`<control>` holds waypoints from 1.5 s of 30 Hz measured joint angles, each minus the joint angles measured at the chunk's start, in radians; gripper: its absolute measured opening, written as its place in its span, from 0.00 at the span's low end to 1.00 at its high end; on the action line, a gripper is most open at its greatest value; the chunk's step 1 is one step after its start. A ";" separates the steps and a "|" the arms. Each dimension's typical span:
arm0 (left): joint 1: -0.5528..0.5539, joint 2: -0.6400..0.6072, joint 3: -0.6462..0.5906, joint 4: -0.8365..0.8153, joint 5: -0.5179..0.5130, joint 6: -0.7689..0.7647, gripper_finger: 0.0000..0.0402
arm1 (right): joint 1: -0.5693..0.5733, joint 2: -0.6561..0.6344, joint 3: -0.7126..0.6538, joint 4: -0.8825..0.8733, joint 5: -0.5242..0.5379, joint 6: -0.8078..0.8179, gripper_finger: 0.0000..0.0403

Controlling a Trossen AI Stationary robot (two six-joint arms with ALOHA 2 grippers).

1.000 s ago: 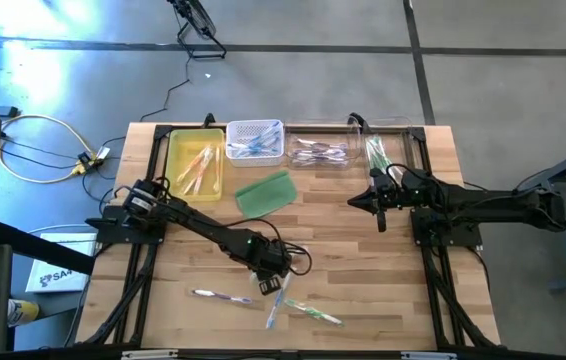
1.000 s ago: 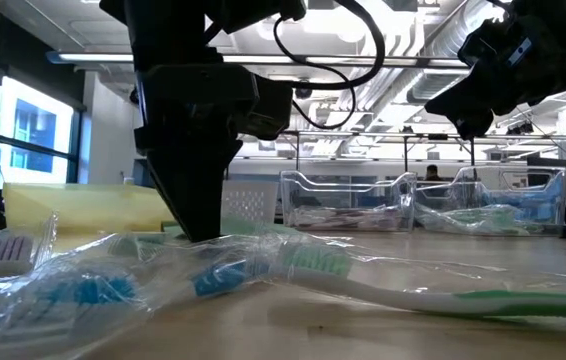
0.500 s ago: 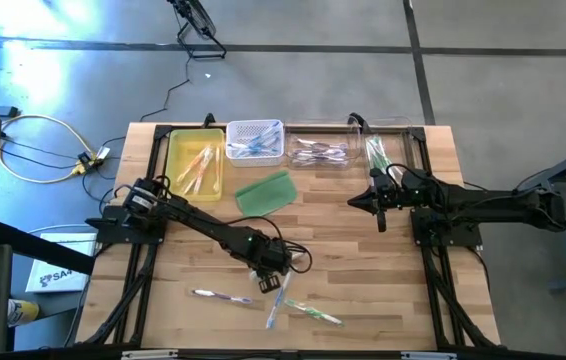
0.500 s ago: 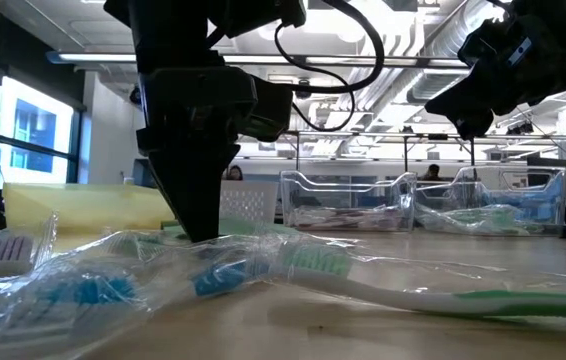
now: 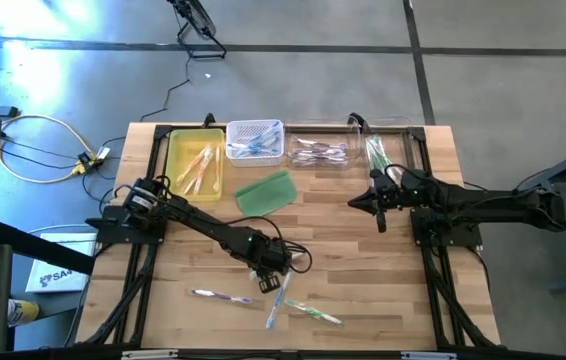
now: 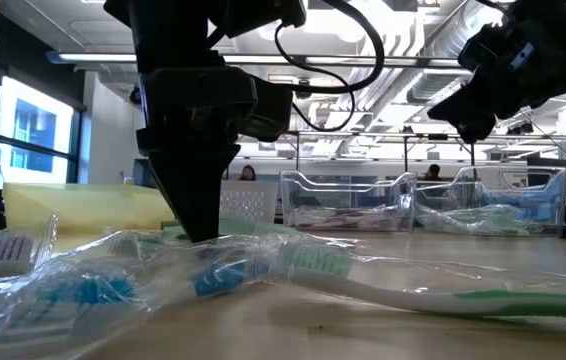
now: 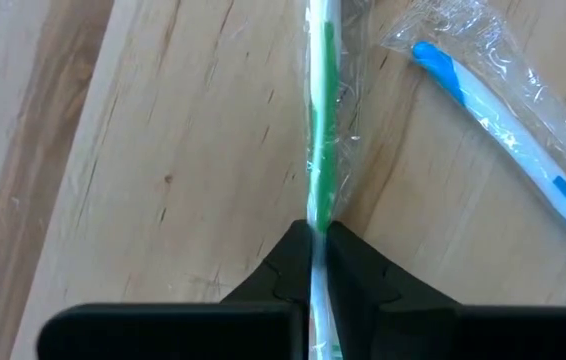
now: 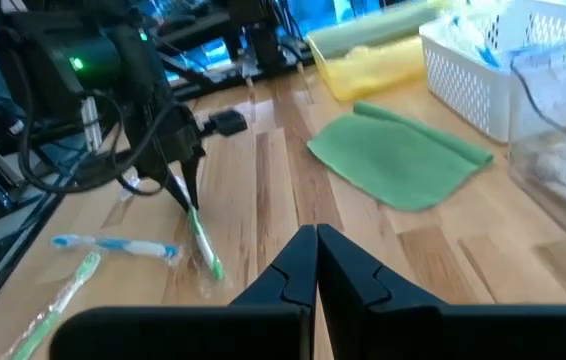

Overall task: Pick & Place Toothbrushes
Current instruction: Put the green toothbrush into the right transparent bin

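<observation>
I saw the left gripper (image 7: pixel 315 235) had just clamped on the green toothbrush (image 7: pixel 320 130) at the table's (image 5: pixel 363 260) 6 o'clock side, making it ready for lifting; the right gripper (image 5: pixel 377 203) waited closed.

The table (image 5: pixel 363 250) is made of pale, matt wood planks. The toothbrushes (image 7: pixel 320 150) are wrapped in clear, glossy, crinkled film. The green pad (image 8: pixel 398 155) looks soft and matt, like cloth.

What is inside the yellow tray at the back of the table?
The yellow tray holds several orange-pink toothbrushes lying loose on its floor. Whether more lie beneath them cannot be seen.
</observation>
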 joint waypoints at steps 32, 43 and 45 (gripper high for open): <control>0.127 -0.139 -0.002 0.044 -0.249 0.344 0.03 | 0.000 0.000 0.000 0.048 -0.040 -0.038 0.01; 0.263 -0.176 0.000 0.203 -0.158 0.600 0.03 | 0.000 -0.002 0.000 0.062 -0.196 -0.013 0.01; 0.282 -0.176 0.000 0.231 -0.137 0.632 0.03 | 0.000 -0.002 0.000 0.065 -0.220 -0.012 0.01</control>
